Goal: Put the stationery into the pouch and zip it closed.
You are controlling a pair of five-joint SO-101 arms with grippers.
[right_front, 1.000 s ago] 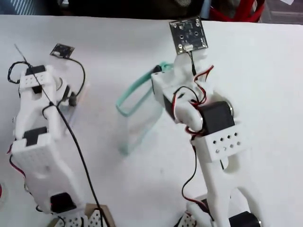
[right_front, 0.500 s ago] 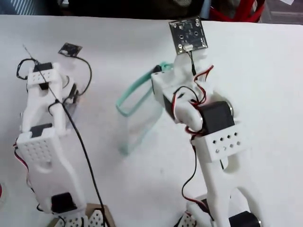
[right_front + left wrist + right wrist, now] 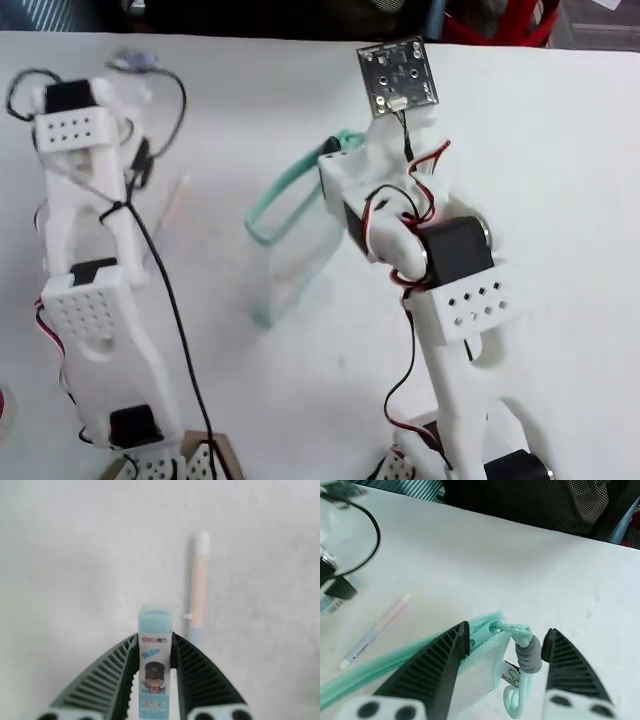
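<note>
- Between the jaws of your left gripper (image 3: 154,641), the eraser (image 3: 154,625) sat clamped, its pale blue end poking out past the tips.
- Just beyond those tips, the pen (image 3: 199,587) lay flat on the table (image 3: 60,555), near the eraser but not held.
- Your right gripper (image 3: 508,629) had its jaws spread apart and held nothing.
- The pouch (image 3: 298,245) lay right under that gripper, with its grey zipper pull (image 3: 527,654) in the gap between the jaws. I could not tell whether either jaw touched it.
</note>
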